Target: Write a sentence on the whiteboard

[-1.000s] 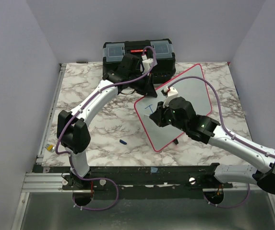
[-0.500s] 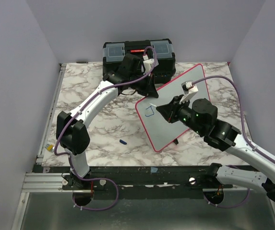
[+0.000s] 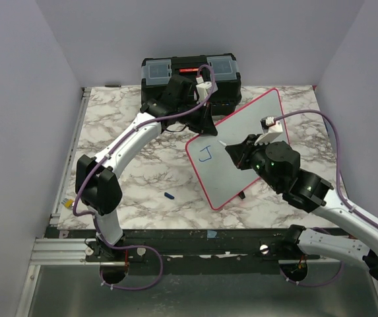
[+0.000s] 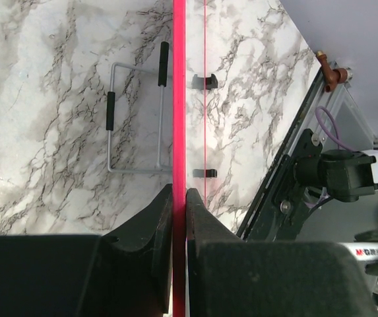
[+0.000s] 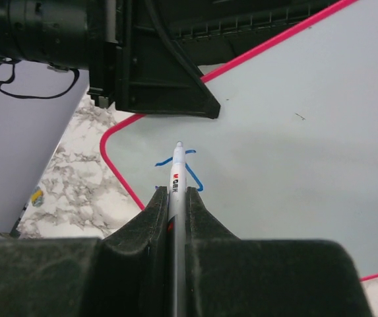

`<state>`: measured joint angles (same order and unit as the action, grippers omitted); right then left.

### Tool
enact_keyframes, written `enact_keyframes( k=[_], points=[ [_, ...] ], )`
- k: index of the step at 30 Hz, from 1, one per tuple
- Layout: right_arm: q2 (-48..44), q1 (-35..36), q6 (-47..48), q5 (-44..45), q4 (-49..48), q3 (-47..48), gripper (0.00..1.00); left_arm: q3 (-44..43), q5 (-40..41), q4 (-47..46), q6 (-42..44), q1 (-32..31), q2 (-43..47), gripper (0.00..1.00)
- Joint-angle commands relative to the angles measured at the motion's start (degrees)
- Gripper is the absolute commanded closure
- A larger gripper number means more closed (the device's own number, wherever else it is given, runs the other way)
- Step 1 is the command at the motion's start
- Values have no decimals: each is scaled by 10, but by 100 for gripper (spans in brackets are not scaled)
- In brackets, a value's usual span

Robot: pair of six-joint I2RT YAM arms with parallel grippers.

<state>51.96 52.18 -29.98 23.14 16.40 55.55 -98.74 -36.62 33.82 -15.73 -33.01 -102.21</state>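
Starting at the left edge of the worktop [image 3: 109,119], a tiny yellow thing [image 3: 66,203] is sitting by the rail, and a small blue piece [image 3: 169,195] is lying alone on the open marble, so plenty of free room is showing on that side

The black toolbox [image 3: 190,74] is sitting at the back edge with its lid shut. The two clear-topped compartments are too small to make out what's in them

Just in front of it, the left end effector [image 4: 179,198] is pinching the red rim of the whiteboard [image 3: 218,175], with both fingers pressing tight on the edge and no gap showing. The board is standing tilted up off the marble, running diagonally from mid-worktop toward the back right corner. In the left wrist view a grey wire stand [image 4: 136,119] is standing behind the board, holding it up

A blue mark [image 3: 205,155] is showing near the board's left corner. The right end effector [image 5: 175,198] is squeezing a white marker [image 5: 177,165] between closed fingers, with the tip pointing at that mark. Can't tell if it's actually touching. Marble is showing along the board's right side too
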Motion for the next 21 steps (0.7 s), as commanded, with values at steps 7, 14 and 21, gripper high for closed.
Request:
enact_keyframes(
  k=[7, 14, 21],
  points=[
    [-11, 0, -11, 62, 34, -32, 99, -19, 3, 51, 21, -14, -9, 100],
    [12, 0, -12, 55, 28, -36, 99, -30, 4, 64, 23, -14, -19, 100],
    [32, 0, -4, 43, 10, -30, 99, -32, 6, 65, 23, -13, -14, 100]
  ],
)
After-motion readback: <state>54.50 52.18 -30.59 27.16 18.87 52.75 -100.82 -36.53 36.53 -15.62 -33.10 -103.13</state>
